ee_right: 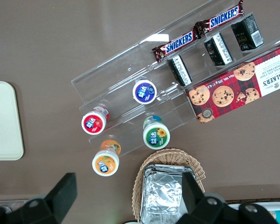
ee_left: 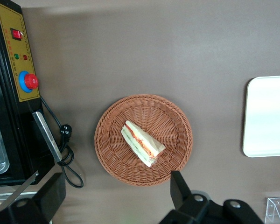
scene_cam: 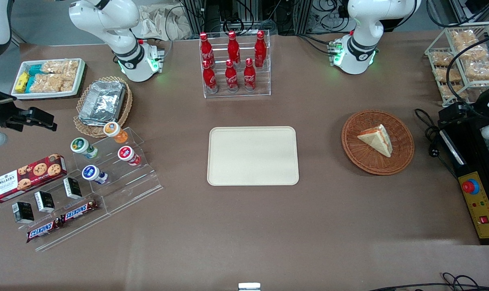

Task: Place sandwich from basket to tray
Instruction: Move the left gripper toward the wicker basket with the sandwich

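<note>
Here, my gripper (ee_left: 116,193) hangs high above the surface (scene_cam: 333,218) with its fingers (ee_left: 177,186) spread wide and nothing between them, looking straight down on the basket (ee_left: 177,122). The sandwich (ee_left: 142,143) lies inside that basket, roughly at its middle, its red-orange and green filling showing along one long edge. The basket sits toward the working arm's end of the surface, well apart from the tray (scene_cam: 252,155), which lies bare at the centre. A black control box (scene_cam: 477,202) with a red button stands beside the basket.
</note>
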